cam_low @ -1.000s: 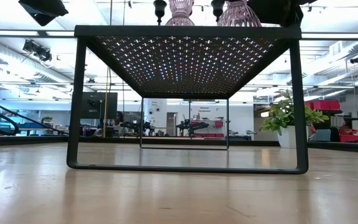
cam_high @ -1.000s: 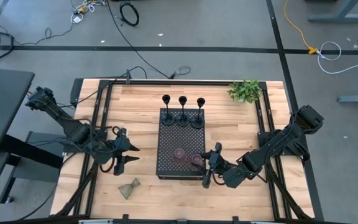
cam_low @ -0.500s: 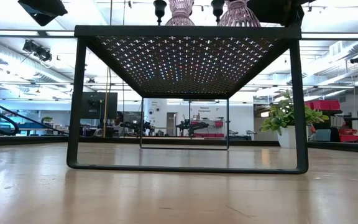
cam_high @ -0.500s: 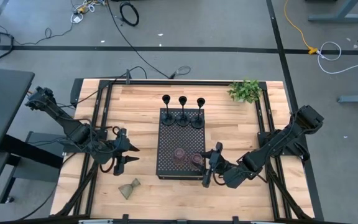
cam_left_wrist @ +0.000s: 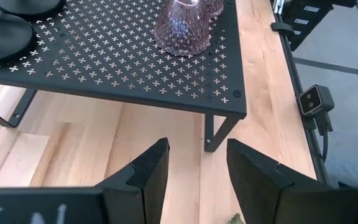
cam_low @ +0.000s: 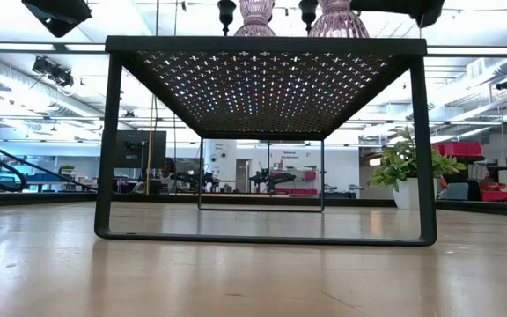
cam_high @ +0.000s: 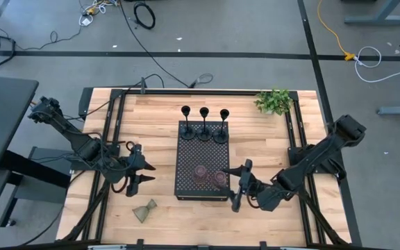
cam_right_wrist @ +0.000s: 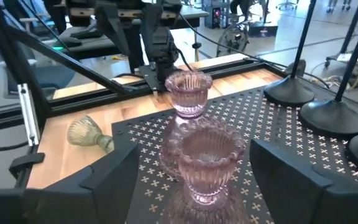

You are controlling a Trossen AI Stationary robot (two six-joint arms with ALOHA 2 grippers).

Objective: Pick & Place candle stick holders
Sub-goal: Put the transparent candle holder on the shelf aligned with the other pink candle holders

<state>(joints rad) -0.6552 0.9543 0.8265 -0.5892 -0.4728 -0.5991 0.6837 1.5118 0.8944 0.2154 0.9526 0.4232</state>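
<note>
Right wrist view: open fingers (cam_right_wrist: 191, 180) flanking pink holder (cam_right_wrist: 202, 158).

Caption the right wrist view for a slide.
Right gripper open around a pink glass holder on the black tray; green holder lies beyond.

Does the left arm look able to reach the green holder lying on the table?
Probably yes: the olive-green holder lies on bare wood near the left gripper, which is open, with nothing between them.

Bare wood lies open left of the black tray (cam_high: 201, 165), save the green holder (cam_high: 144, 210) lying near the front edge; three black stems (cam_high: 204, 125) crowd the tray's far end, two pink glass holders (cam_high: 209, 176) its near end; middle clear.
</note>
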